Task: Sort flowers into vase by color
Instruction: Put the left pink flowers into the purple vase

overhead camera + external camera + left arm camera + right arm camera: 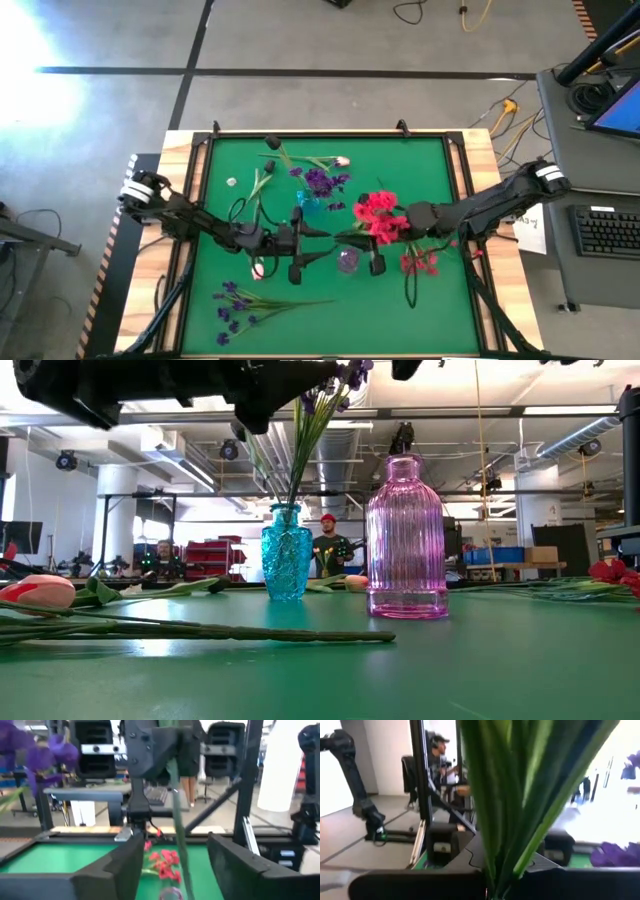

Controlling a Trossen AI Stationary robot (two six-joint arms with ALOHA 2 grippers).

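My right gripper (392,226) is shut on a red flower bunch (375,211) above the table's middle. Its green stem (177,830) runs down toward the pink ribbed vase (405,540), whose mouth (170,894) shows just below. My left gripper (172,865) is open, with a finger on either side of that stem and touching nothing. The blue vase (287,555) holds purple flowers (322,182). More red flowers (420,262), purple flowers (235,303) and tulip buds (258,270) lie flat on the green mat. My right gripper pinches the red bunch between its two fingers by the stem and leaves (520,820), below the blossoms. The fingers come level from the table's right and lie across the stem. The bunch is upright and lifted clear. Its lower end is not inside the pink vase.
Both vases stand close together at mid-table, the blue one (305,205) toward the far side of the pink one (347,261). Tulips lie near the far edge (340,160). A stem (200,630) lies along the near side. People sit in the room beyond the table.
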